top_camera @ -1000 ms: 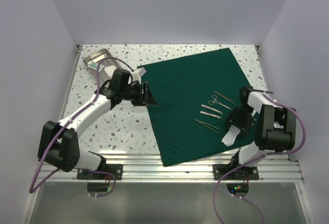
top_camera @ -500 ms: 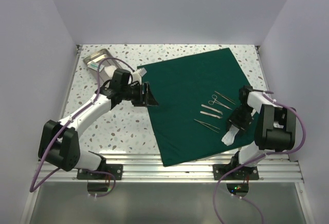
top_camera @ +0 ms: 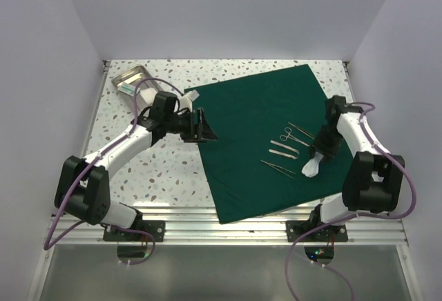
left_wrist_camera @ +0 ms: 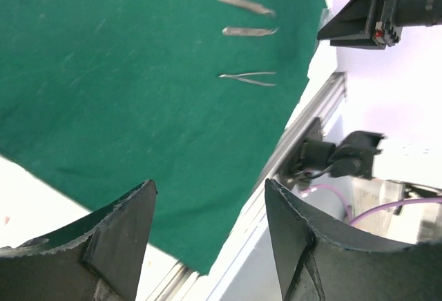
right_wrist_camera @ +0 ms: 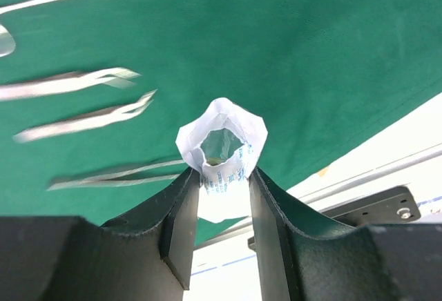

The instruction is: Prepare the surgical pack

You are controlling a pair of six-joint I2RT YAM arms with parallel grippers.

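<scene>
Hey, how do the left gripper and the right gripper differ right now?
The left gripper stands open and empty; the right gripper pinches a white packet. The left gripper is at the left edge of the green drape; the right gripper is over its right side, beside the metal instruments. Both have dark fingers.

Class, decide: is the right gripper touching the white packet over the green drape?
Touching. In the right wrist view the right gripper has its jaws pressed against both sides of the white packet, with no gap.
</scene>
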